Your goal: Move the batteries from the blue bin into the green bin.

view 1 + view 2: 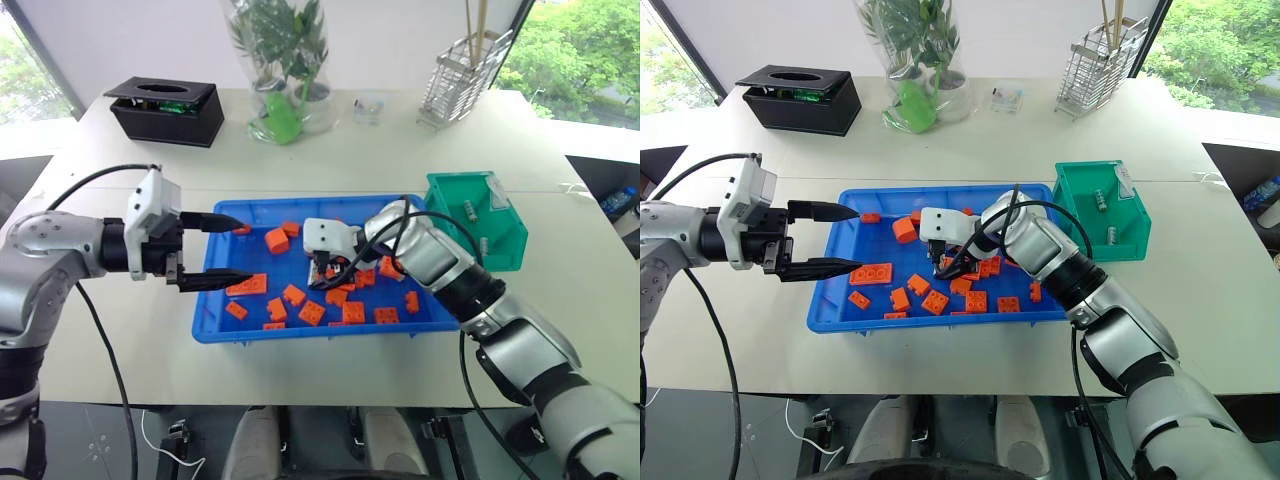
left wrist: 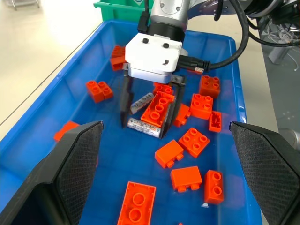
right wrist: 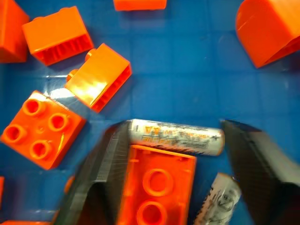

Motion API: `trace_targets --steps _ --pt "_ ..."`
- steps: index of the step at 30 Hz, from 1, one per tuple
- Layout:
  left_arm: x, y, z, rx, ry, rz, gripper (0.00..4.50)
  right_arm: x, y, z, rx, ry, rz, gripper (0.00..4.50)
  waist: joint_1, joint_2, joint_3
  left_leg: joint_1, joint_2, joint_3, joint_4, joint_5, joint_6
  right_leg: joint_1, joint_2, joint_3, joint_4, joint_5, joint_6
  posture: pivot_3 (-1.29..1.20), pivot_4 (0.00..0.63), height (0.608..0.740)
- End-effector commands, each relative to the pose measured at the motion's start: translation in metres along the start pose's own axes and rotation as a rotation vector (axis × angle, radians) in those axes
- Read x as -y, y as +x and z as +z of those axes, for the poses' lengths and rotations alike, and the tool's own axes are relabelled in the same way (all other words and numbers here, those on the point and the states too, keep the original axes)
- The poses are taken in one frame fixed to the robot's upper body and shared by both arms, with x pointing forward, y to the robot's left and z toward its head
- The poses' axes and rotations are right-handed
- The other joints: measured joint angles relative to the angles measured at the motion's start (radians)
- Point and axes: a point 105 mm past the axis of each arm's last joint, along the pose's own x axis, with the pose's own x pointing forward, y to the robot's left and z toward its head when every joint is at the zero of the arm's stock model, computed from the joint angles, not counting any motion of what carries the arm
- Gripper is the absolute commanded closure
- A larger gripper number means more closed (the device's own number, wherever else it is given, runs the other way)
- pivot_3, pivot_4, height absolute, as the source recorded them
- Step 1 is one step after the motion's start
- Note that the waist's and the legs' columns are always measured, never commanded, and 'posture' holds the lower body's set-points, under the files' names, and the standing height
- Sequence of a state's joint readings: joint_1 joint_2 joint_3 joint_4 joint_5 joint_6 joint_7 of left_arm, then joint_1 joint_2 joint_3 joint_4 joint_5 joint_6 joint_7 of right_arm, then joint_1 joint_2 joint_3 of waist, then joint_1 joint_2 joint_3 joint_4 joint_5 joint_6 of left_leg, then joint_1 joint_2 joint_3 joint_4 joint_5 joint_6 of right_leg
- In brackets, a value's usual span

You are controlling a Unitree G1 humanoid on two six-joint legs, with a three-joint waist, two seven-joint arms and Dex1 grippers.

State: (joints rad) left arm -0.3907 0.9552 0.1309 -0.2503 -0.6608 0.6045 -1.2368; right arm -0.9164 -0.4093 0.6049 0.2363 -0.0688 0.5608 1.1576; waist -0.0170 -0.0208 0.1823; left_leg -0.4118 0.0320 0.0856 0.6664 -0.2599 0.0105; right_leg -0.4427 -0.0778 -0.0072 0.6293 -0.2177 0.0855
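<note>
Reaching down into the blue bin [image 1: 215, 325], the right gripper [image 2: 143, 129] is straddling a silver battery [image 2: 144, 126] lying flat on the bin floor, its fingers standing apart on either side and an upside-down orange brick [image 2: 157, 108] sitting between them just behind the battery. A second battery [image 2: 140, 101] is lying just beside that brick, partly behind the near finger. Orange bricks are lying scattered over the rest of the bin floor. The left gripper [image 1: 232, 251] is hovering over the bin's left end with its fingers spread wide and nothing between them. Further right, the green bin [image 1: 505, 240] is sitting just past the blue bin's far right corner, holding two batteries [image 1: 1101, 200]. At the table's far edge are standing a black box [image 1: 165, 112], a potted plant [image 1: 285, 65] and a wire basket [image 1: 462, 75].
</note>
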Motion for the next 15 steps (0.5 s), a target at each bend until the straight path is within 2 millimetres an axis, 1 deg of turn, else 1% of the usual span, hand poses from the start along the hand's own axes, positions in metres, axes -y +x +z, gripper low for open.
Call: trace_targets --steps 1,3,4,6,8,9,11,12,15 --pt "0.001 0.002 0.006 0.014 0.032 -0.012 0.00 0.001 -0.008 0.003 0.033 0.037 -0.010 2.29 0.000 0.000 0.000 0.000 0.000 0.000 0.000 0.000 0.000 0.000 0.000 0.000 0.000 0.000 0.000 0.00 0.150 0.736" --pt "0.003 0.004 0.005 0.017 0.031 -0.020 0.00 0.002 -0.018 0.010 0.076 0.075 -0.016 2.29 0.000 0.000 0.000 0.000 0.000 0.000 0.000 0.000 0.000 0.000 0.000 0.000 0.000 0.000 0.000 0.00 0.150 0.736" --pt "0.004 0.006 0.005 0.022 0.027 -0.025 0.00 0.004 -0.028 0.014 0.104 0.096 -0.032 2.29 0.000 0.000 0.000 0.000 0.000 0.000 0.000 0.000 0.000 0.000 0.000 0.000 0.000 0.000 0.000 0.00 0.150 0.736" --pt "0.006 0.009 0.003 0.030 0.021 -0.031 0.00 0.011 -0.049 0.020 0.156 0.139 -0.082 2.29 0.002 0.000 0.000 0.000 0.000 0.000 0.000 0.000 0.000 0.000 0.000 0.000 0.000 0.000 0.000 0.00 0.150 0.736" --pt "0.009 0.012 0.001 0.036 0.014 -0.040 0.00 0.023 -0.080 0.020 0.207 0.206 -0.173 2.29 0.004 0.000 0.000 0.000 0.000 0.000 0.000 0.000 0.000 0.000 -0.001 0.000 0.000 0.000 0.001 0.00 0.150 0.736" --pt "0.011 0.014 0.000 0.042 0.010 -0.043 0.00 0.030 -0.099 0.015 0.224 0.240 -0.236 2.29 0.005 0.000 0.000 0.000 0.000 0.000 0.000 0.000 0.000 0.000 -0.001 0.000 0.000 0.000 0.000 0.00 0.150 0.736" --pt "0.011 0.017 -0.001 0.057 -0.003 -0.043 0.00 0.043 -0.138 -0.002 0.241 0.335 -0.372 2.29 0.008 0.000 0.001 0.000 0.000 -0.001 0.000 0.000 0.000 0.000 -0.002 0.000 0.000 0.000 0.000 0.00 0.150 0.736" --pt "0.012 0.017 -0.001 0.062 -0.006 -0.042 0.00 0.045 -0.149 -0.007 0.245 0.365 -0.409 2.29 0.009 -0.001 0.001 0.000 0.000 0.000 0.000 0.000 0.000 0.000 -0.002 0.000 -0.001 0.000 0.000 0.00 0.150 0.736" --pt "0.013 0.021 -0.002 0.067 -0.010 -0.057 0.00 0.050 -0.194 -0.046 0.189 0.460 -0.574 2.29 0.006 -0.001 0.001 0.000 0.000 0.000 0.000 0.000 0.000 0.000 -0.002 0.000 -0.002 -0.001 -0.001 0.00 0.150 0.736"
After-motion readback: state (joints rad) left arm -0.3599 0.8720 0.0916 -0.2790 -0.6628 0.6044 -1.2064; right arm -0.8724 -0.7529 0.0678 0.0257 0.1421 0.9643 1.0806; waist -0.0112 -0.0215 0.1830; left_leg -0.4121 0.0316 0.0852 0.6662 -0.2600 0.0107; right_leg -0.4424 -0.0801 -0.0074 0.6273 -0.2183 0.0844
